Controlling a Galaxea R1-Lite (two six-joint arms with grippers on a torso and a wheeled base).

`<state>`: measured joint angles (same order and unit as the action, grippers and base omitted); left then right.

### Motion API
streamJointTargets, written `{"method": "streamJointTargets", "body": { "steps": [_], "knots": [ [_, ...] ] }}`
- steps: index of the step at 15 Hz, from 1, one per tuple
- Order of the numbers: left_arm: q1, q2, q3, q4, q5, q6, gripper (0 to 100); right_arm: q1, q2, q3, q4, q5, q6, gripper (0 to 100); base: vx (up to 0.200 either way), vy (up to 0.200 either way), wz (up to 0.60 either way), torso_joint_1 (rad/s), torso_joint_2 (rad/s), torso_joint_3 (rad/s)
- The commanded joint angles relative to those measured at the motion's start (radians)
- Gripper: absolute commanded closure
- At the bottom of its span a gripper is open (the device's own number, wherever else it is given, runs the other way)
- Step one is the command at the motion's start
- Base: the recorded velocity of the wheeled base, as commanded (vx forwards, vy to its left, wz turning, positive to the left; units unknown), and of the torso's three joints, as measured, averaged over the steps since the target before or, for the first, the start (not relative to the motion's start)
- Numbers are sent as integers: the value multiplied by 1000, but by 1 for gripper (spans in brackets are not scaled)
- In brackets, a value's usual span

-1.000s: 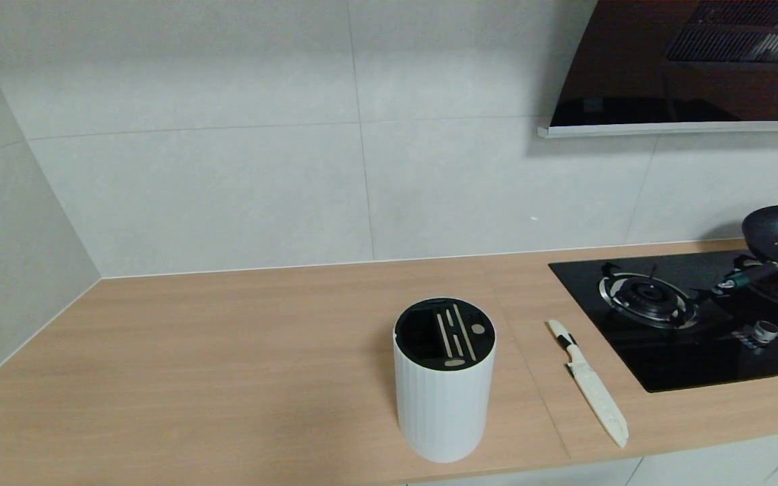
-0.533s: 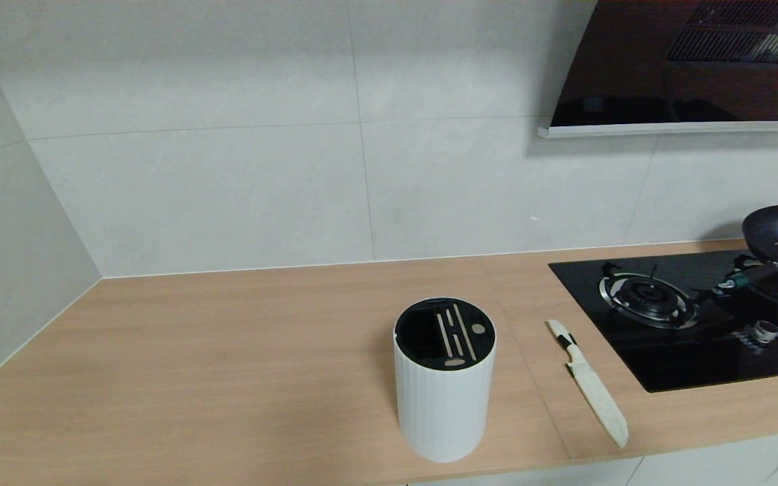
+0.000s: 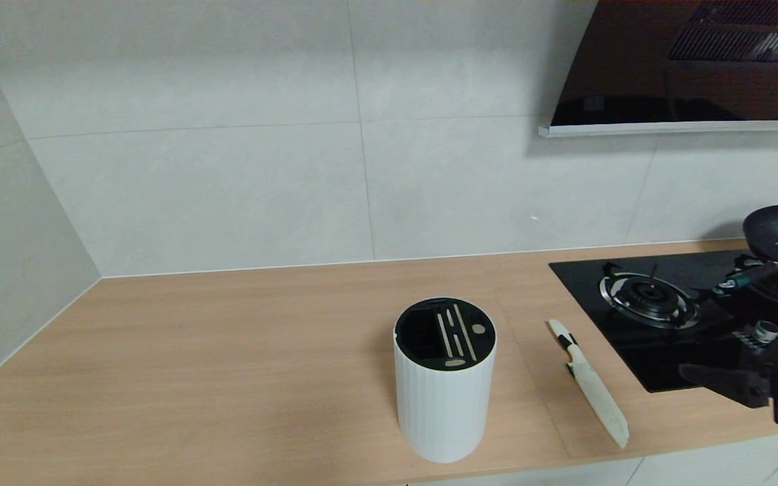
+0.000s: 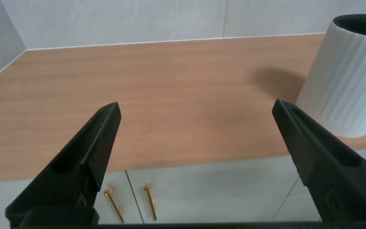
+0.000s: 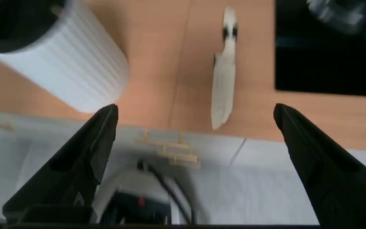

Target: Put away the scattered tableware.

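Wooden counter [image 3: 227, 351] bears one knife [image 3: 589, 385], one holder [image 3: 444, 398].

On the counter [image 3: 227, 351], the knife [image 3: 590, 382] lies between the holder [image 3: 444, 378] — left — and the stove [image 3: 645, 351] — right.

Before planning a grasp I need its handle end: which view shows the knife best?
Head view: the knife lies whole on the counter, handle toward the wall. Right wrist view shows it too, from above; left wrist view faces the holder.
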<state>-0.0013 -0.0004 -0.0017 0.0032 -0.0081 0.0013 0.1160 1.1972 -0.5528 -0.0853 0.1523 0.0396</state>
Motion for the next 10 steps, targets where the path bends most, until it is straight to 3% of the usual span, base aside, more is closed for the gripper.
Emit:
{"method": "streamJointTargets", "body": {
  "steps": [1,6,10],
  "knots": [
    [0,0,0,0,0,0,0,41,300,-81,-62,-17,-3,0,0,0,0,0,0,0],
    [0,0,0,0,0,0,0,54,547,-72,-228,-51,-6,0,0,0,0,0,0,0],
    [0,0,0,0,0,0,0,70,775,-65,-442,-117,-12,0,0,0,0,0,0,0]
  ]
}}
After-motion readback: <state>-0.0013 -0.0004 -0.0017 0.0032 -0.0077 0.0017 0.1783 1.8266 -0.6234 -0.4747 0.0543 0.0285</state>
